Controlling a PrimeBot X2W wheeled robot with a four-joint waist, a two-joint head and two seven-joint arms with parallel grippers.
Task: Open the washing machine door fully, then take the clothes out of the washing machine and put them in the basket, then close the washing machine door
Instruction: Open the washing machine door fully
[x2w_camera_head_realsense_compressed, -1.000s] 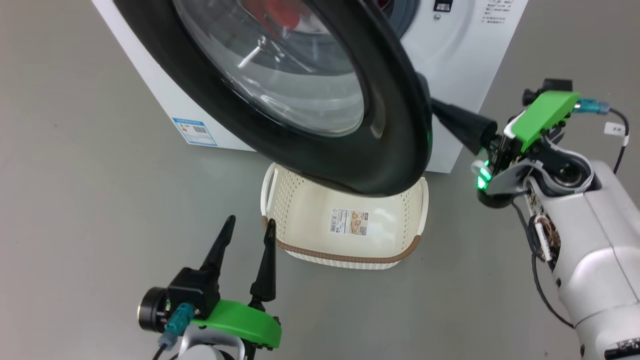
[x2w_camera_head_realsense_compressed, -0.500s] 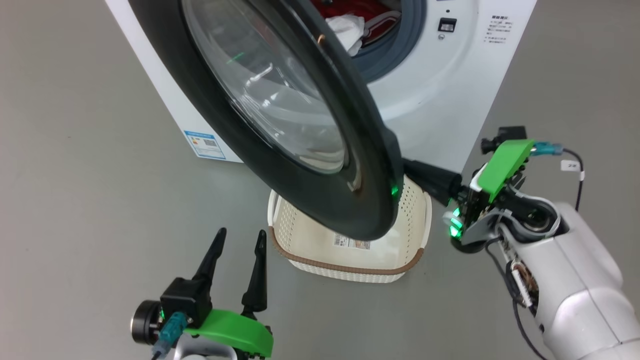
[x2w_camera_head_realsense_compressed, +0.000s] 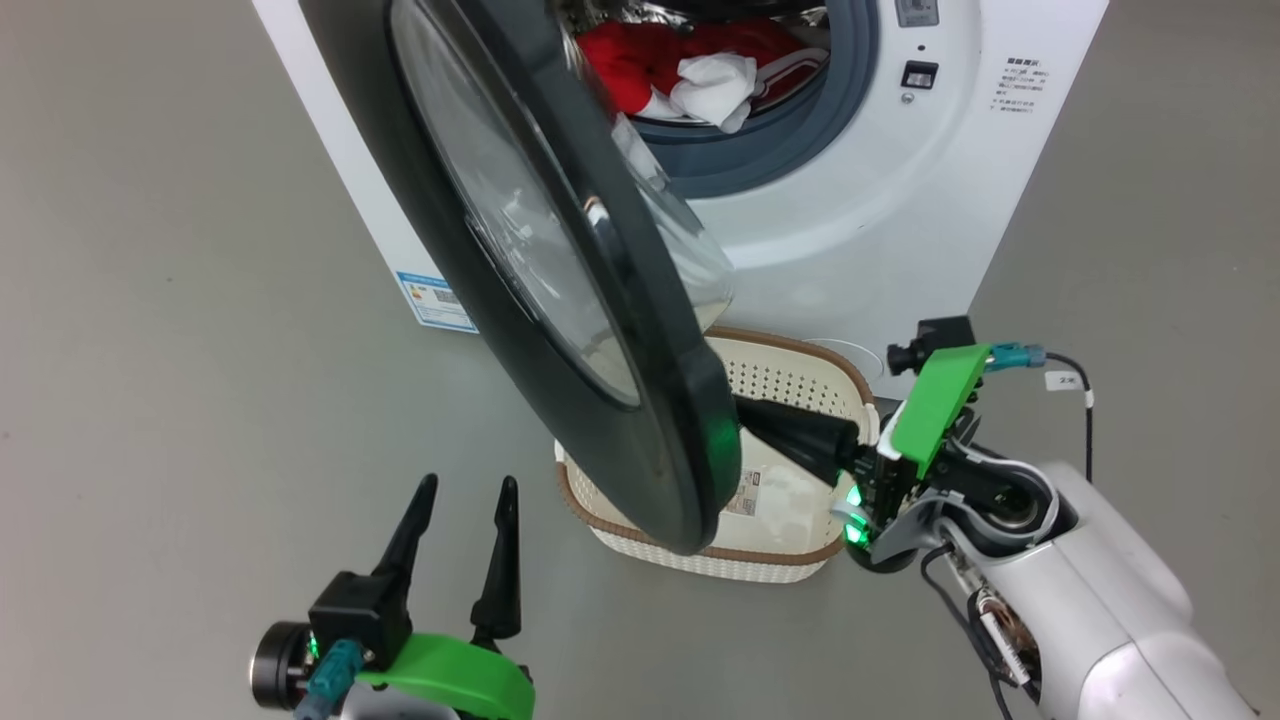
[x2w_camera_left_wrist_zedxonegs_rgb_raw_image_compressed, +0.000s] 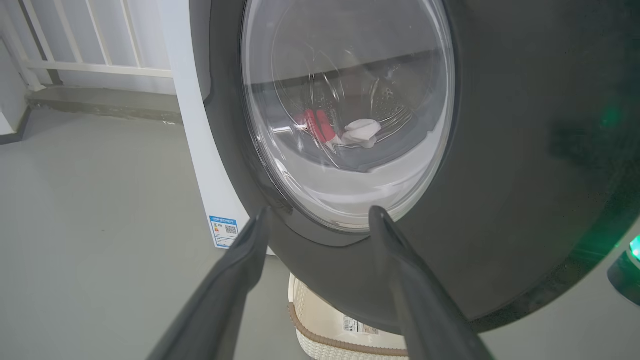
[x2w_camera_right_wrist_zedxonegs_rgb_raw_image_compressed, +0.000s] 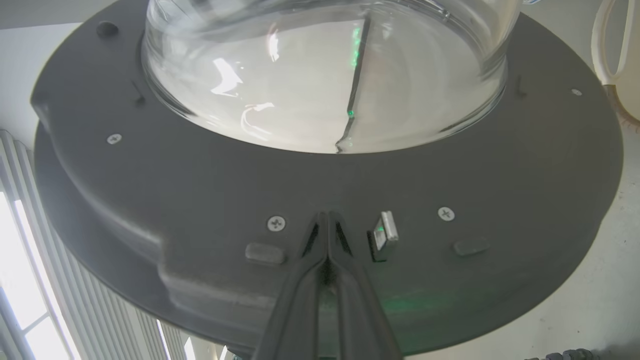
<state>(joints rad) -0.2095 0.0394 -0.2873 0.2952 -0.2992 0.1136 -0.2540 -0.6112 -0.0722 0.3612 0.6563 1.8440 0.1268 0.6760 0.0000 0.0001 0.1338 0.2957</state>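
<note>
- The door (x2w_camera_head_realsense_compressed: 520, 260) stands part open, hinged on the left, its free edge swung out near us and hanging over the left part of the basket (x2w_camera_head_realsense_compressed: 790, 372).
- The right gripper (x2w_camera_right_wrist_zedxonegs_rgb_raw_image_compressed: 327, 222) is closed with nothing held – its tips press on the door's inner rim, just left of the metal latch (x2w_camera_right_wrist_zedxonegs_rgb_raw_image_compressed: 384, 235).
- The left gripper (x2w_camera_head_realsense_compressed: 468, 485) is spread wide and empty, low at the near left, facing the door's outer side.
- The clothes (x2w_camera_head_realsense_compressed: 640, 65) lie in the washer (x2w_camera_head_realsense_compressed: 880, 230) drum, red with a white piece on top; the basket sits on the floor in front of the washer and looks empty.
- Slip risk: two closed tips on smooth plastic make a poor push point. As the door turns, its angle to them changes, and they could skid off along the rim.
- Snag risk: a skid to the right would catch the latch.
- Strike risk: the door opens toward the left gripper, so a full swing may hit those fingers unless that arm clears away.
- Basket risk: the right arm reaches across the basket – dropping lower could shove it away from the washer.
- Rebound risk: if the push ends short, the door may drift back and block the opening.
</note>
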